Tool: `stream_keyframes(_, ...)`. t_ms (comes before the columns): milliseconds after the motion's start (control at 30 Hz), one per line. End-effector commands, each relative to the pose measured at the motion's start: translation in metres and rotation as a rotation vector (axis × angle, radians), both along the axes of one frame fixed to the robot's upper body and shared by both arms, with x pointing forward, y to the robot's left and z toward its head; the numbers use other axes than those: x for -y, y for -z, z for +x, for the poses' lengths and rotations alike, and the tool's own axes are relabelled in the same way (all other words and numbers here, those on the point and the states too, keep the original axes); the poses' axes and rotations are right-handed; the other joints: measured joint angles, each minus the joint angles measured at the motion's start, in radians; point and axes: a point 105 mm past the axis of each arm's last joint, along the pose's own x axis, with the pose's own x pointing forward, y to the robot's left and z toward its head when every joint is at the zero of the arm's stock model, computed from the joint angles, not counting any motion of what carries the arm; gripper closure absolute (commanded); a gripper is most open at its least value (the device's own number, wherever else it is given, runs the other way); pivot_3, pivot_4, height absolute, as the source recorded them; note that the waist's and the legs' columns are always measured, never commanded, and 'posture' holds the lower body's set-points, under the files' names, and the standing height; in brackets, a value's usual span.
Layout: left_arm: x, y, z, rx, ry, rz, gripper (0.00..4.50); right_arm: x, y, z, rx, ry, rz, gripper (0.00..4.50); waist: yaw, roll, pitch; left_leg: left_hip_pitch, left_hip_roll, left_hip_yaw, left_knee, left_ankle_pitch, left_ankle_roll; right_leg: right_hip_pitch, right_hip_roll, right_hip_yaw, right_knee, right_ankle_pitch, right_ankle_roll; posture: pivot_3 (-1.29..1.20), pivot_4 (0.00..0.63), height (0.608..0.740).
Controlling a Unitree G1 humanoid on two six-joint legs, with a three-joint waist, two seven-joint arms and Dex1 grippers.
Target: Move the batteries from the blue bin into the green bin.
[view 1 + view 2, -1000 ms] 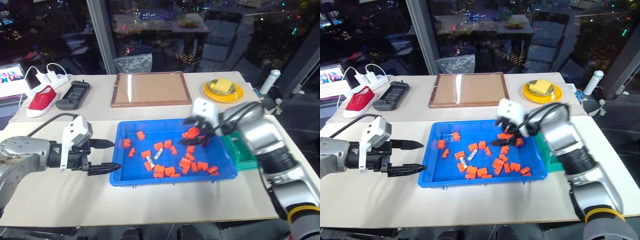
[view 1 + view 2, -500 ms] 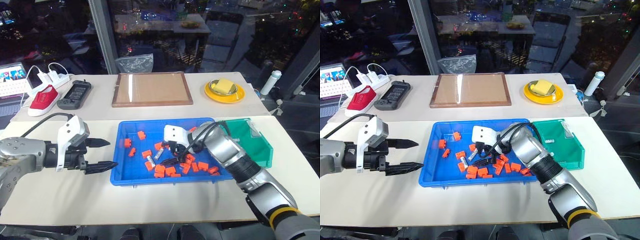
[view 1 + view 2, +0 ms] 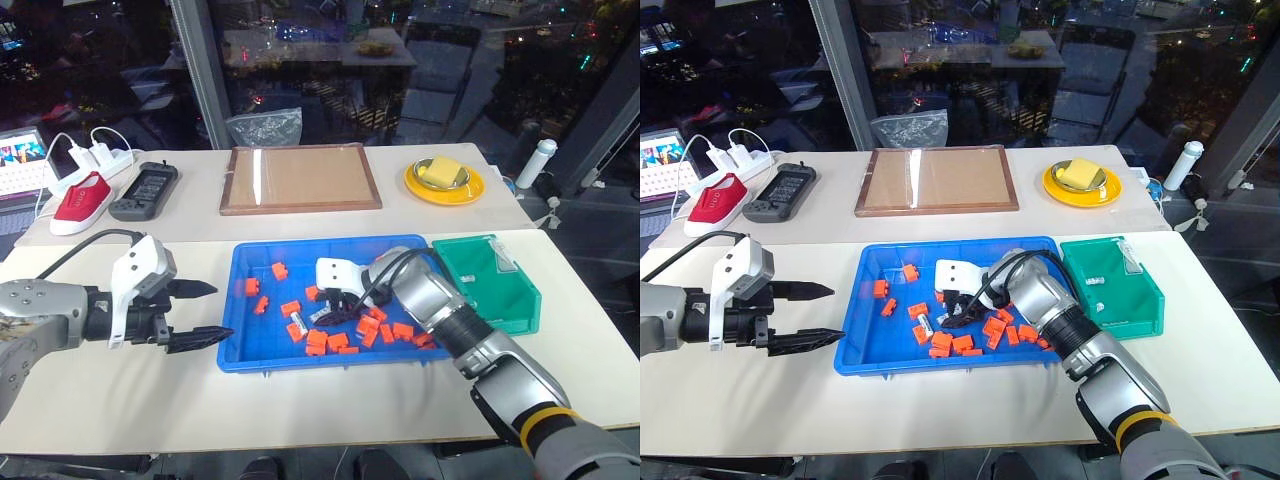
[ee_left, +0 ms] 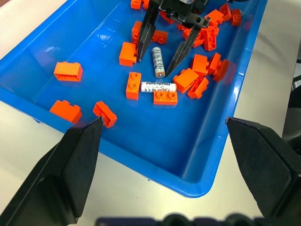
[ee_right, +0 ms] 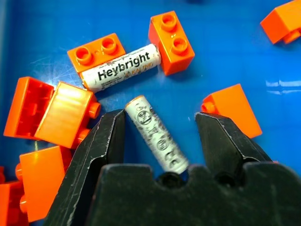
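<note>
The blue bin [image 3: 232,300] lies on the table in front of me, strewn with orange blocks [image 3: 292,308]. Two silvery-white batteries lie among them near its middle. My right gripper [image 3: 325,313] is down inside the bin, fingers on either side of one battery [image 5: 157,139] with a gap on each side, so it is open. The other battery [image 5: 120,70], printed "Heybright", lies just beyond, between two blocks. My left gripper [image 3: 208,312] hovers open and empty just outside the bin's left wall. The green bin [image 3: 505,320] stands against the blue bin's right side.
At the back lie a wooden-framed brown board [image 3: 300,178], a yellow plate [image 3: 444,180], a black device [image 3: 145,188], a red shoe [image 3: 82,198] and a power strip [image 3: 100,155]. A white bottle [image 3: 530,165] stands at the far right. Small silvery pieces lie in the green bin.
My right gripper came down and leftward from the blue bin's right side to its middle, and its fingers narrowed around a battery. The left gripper stayed put.
</note>
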Motion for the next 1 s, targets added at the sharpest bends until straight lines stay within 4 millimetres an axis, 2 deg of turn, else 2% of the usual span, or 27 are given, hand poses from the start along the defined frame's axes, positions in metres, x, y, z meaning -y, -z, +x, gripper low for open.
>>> stream_keyframes(33, 0.001, -0.009, 0.000, 0.045, 0.004, 0.006, 0.00, -0.001, -0.006, 0.002, 0.016, -0.019, -0.011, 1.73, 0.000, 0.000, 0.000, 0.000, 0.000, 0.000, 0.000, 0.000, 0.000, 0.000, 0.000, 0.000, 0.000, 0.000, 0.000, 0.00, 0.150, 0.740)
stream_keyframes(67, 0.001, -0.009, 0.000, 0.046, 0.003, 0.007, 0.00, 0.002, -0.004, 0.003, 0.004, -0.006, -0.019, 1.73, 0.000, 0.000, 0.000, 0.000, 0.000, 0.000, 0.000, 0.000, 0.000, 0.000, 0.000, 0.000, 0.000, 0.000, 0.000, 0.00, 0.150, 0.740)
stream_keyframes(100, 0.001, -0.009, 0.000, 0.047, 0.002, 0.007, 0.00, 0.004, -0.003, 0.003, -0.003, 0.004, -0.023, 2.23, 0.000, 0.000, 0.000, 0.000, 0.000, 0.000, 0.000, 0.000, 0.000, 0.000, 0.000, 0.000, 0.000, 0.000, 0.000, 0.00, 0.150, 0.740)
stream_keyframes(300, 0.001, -0.008, 0.001, 0.049, 0.002, 0.008, 0.00, 0.014, -0.006, -0.001, -0.027, 0.016, -0.025, 4.17, 0.001, 0.000, 0.000, 0.000, 0.000, 0.000, 0.000, 0.000, 0.000, 0.000, 0.000, 0.000, 0.000, 0.000, 0.000, 0.00, 0.150, 0.740)
stream_keyframes(400, 0.002, -0.008, 0.001, 0.048, 0.011, 0.004, 0.00, 0.014, -0.018, -0.006, -0.017, 0.017, 0.012, 4.23, 0.001, 0.000, 0.000, 0.000, 0.000, 0.000, 0.000, 0.000, 0.000, 0.000, 0.000, 0.000, 0.000, 0.000, 0.000, 0.00, 0.150, 0.740)
stream_keyframes(533, 0.003, -0.009, 0.003, 0.050, 0.021, -0.004, 0.00, 0.020, -0.048, -0.014, -0.010, 0.031, 0.099, 4.23, 0.002, 0.000, 0.000, -0.001, 0.000, 0.000, 0.000, 0.000, 0.000, 0.000, 0.000, 0.000, 0.000, 0.000, 0.000, 0.00, 0.150, 0.740)
stream_keyframes(600, 0.005, -0.010, 0.005, 0.056, 0.030, -0.015, 0.00, 0.038, -0.078, -0.012, 0.013, 0.088, 0.160, 4.23, 0.002, 0.000, 0.000, -0.001, 0.000, 0.000, 0.000, 0.000, 0.000, 0.000, 0.000, 0.000, 0.000, 0.000, 0.000, 0.00, 0.150, 0.740)
stream_keyframes(633, 0.006, -0.010, 0.007, 0.058, 0.033, -0.020, 0.00, 0.055, -0.094, -0.007, 0.043, 0.145, 0.186, 4.23, 0.004, 0.000, 0.000, -0.001, 0.000, 0.000, 0.000, 0.000, 0.000, 0.000, 0.000, 0.000, 0.000, 0.000, 0.000, 0.00, 0.150, 0.740)
stream_keyframes(667, 0.008, -0.011, 0.008, 0.062, 0.039, -0.025, 0.00, 0.073, -0.107, -0.001, 0.075, 0.210, 0.202, 4.23, 0.007, 0.000, 0.000, -0.001, -0.001, 0.000, 0.000, 0.000, 0.000, 0.000, -0.001, 0.000, -0.001, 0.000, 0.000, 0.00, 0.150, 0.740)
stream_keyframes(733, 0.010, -0.012, 0.010, 0.066, 0.045, -0.034, 0.00, 0.112, -0.122, 0.011, 0.144, 0.347, 0.181, 4.23, 0.017, 0.000, 0.000, -0.002, -0.002, 0.000, 0.001, 0.000, 0.000, 0.000, -0.001, 0.000, -0.001, 0.000, 0.000, 0.00, 0.150, 0.740)
stream_keyframes(767, 0.010, -0.012, 0.011, 0.068, 0.048, -0.037, 0.00, 0.138, -0.127, 0.018, 0.183, 0.431, 0.146, 4.23, 0.021, 0.000, 0.000, -0.002, -0.002, 0.000, 0.001, 0.000, 0.000, 0.001, -0.002, 0.000, -0.002, 0.000, 0.000, 0.00, 0.150, 0.740)
stream_keyframes(867, 0.011, -0.012, 0.013, 0.069, 0.052, -0.040, 0.00, 0.189, -0.131, 0.024, 0.218, 0.579, 0.080, 4.23, 0.026, -0.001, 0.000, -0.001, -0.002, 0.000, 0.000, 0.000, 0.000, 0.001, -0.002, 0.000, -0.004, 0.000, 0.000, 0.00, 0.150, 0.740)
stream_keyframes(933, 0.012, -0.011, 0.014, 0.070, 0.055, -0.041, 0.00, 0.207, -0.125, 0.023, 0.205, 0.623, 0.053, 4.23, 0.022, -0.001, 0.000, -0.001, -0.001, 0.002, -0.001, 0.000, 0.000, 0.000, -0.002, 0.000, -0.005, 0.000, 0.000, 0.00, 0.150, 0.740)
stream_keyframes(1000, 0.012, -0.011, 0.016, 0.072, 0.055, -0.042, 0.00, 0.213, -0.118, 0.023, 0.177, 0.639, 0.055, 4.23, 0.011, -0.001, 0.000, 0.000, -0.001, 0.003, -0.002, 0.000, 0.000, 0.000, -0.001, 0.002, -0.004, 0.000, 0.000, 0.00, 0.150, 0.740)
